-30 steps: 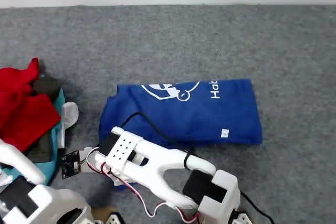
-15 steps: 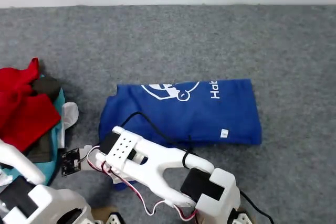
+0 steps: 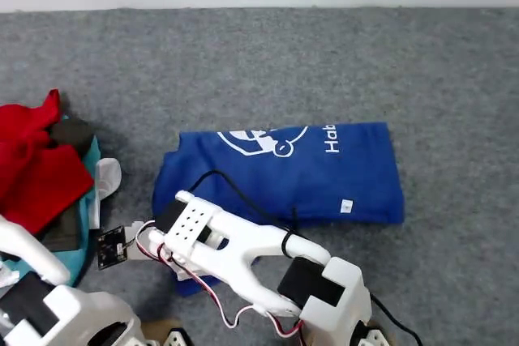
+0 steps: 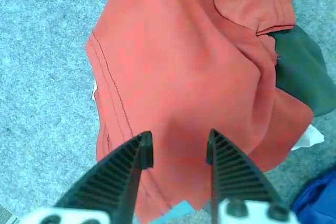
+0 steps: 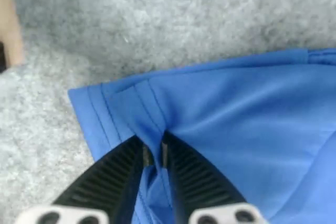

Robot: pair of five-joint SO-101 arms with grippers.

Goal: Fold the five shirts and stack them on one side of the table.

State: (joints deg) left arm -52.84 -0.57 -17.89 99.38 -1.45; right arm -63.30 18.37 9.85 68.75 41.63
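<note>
Right fingers: my right gripper (image 5: 154, 153) has its two black ribbed fingers (image 5: 118, 174) drawn almost together, with a thin fold of cloth pinched between the tips.
What they hold: the stitched hem of the folded blue cotton shirt with white print (image 5: 236, 108), just in from its corner; the hem bunches up where I clamp it.
Right arm: it lies low along the near edge of the worktop, and its wrist sits over the shirt's near-left corner.
Blue shirt: it lies flat in the middle of the grey felt worktop (image 3: 284, 62), well apart from the edges. Its long axis runs left to right, parallel to the near edge. The white print sits along its far side.
Left fingers: my left gripper (image 4: 178, 145) is half open, with nothing between the fingers; they hang over the crumpled red shirt (image 4: 178, 77). The tips do not touch it.
Red shirt: it tops a heap at the left edge of the worktop.
Under the red: a dark garment (image 4: 299, 72) and a white cloth (image 4: 310, 137) poke out on the side towards the blue shirt.
</note>
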